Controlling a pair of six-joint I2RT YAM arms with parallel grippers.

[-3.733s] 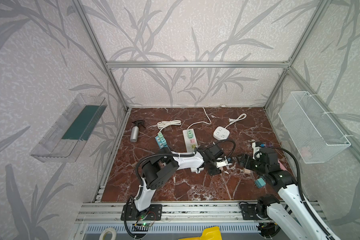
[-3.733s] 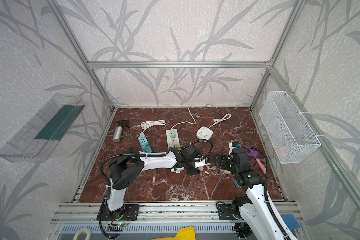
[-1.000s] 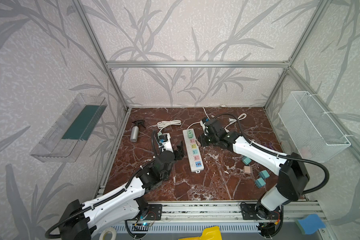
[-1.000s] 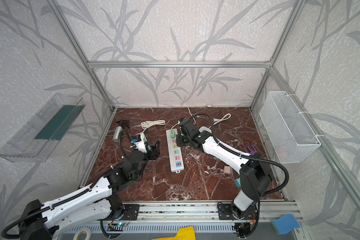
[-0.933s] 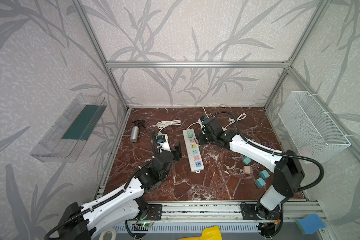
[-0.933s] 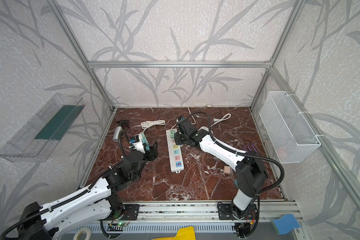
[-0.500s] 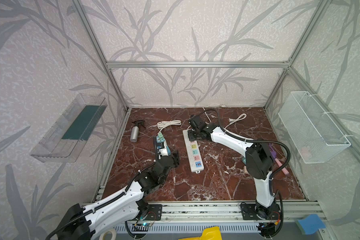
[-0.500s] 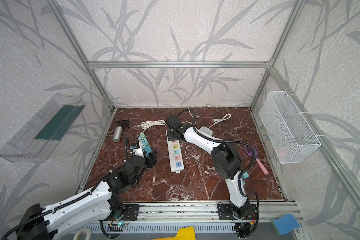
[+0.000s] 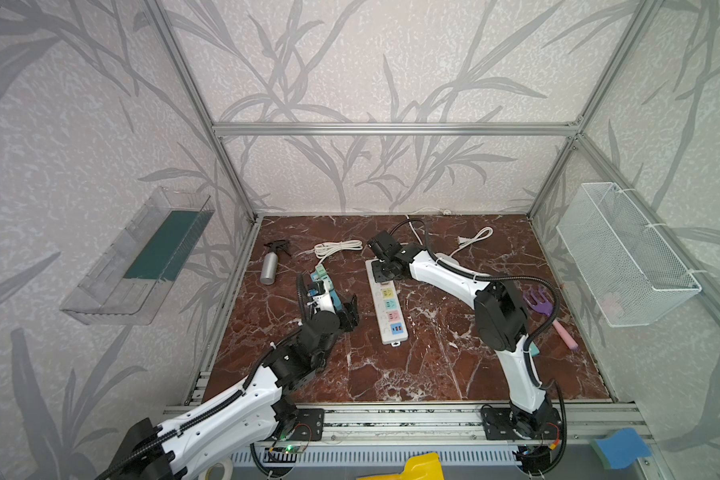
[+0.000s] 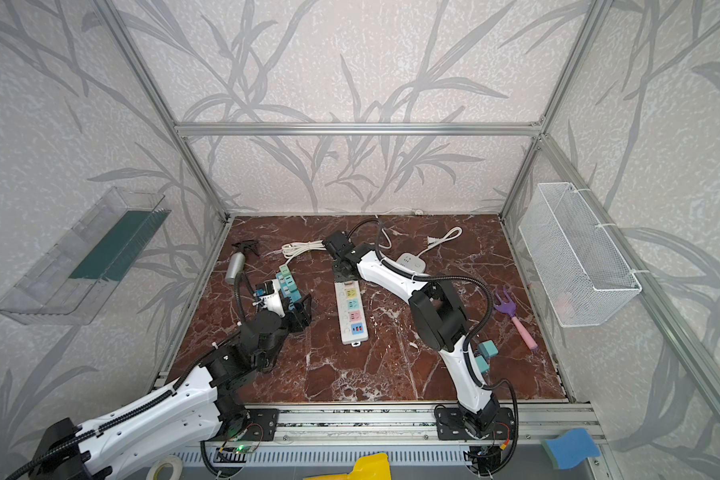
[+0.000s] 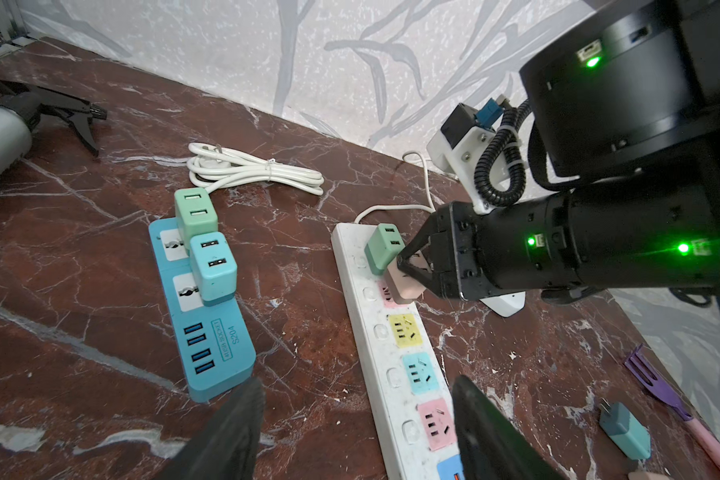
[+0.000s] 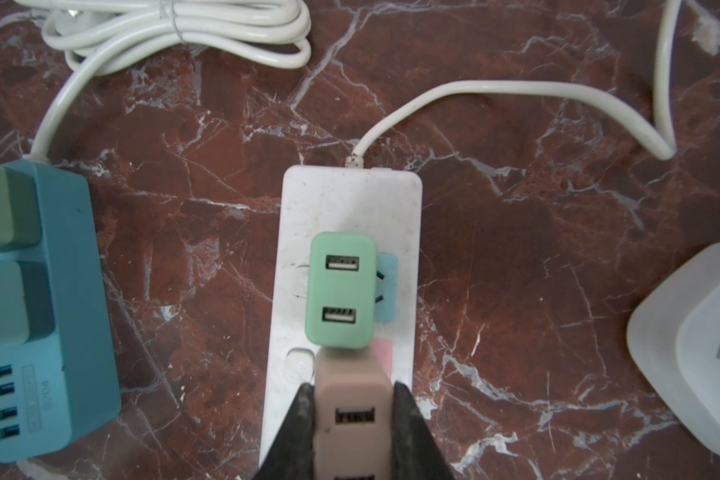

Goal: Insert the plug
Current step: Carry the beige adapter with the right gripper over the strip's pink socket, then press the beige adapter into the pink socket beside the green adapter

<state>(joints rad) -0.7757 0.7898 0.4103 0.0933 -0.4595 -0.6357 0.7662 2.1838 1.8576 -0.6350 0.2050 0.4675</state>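
Our right tool [image 12: 352, 392] pinches the beige plug [image 12: 352, 374] over the pink socket [image 12: 384, 353] of the white strip [image 12: 350, 199], beside the green plug [image 12: 341, 291]; we should square it and press straight down (our left tool [image 11: 356, 384] gapes empty)

"S204" on blue power strip [image 11: 208, 320]

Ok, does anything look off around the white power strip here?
Yes: the beige USB adapter in the right gripper sits tilted over the pink socket of the white power strip, butting against the green adapter plugged in beside it, not square to the strip. Whether its pins are in is hidden.
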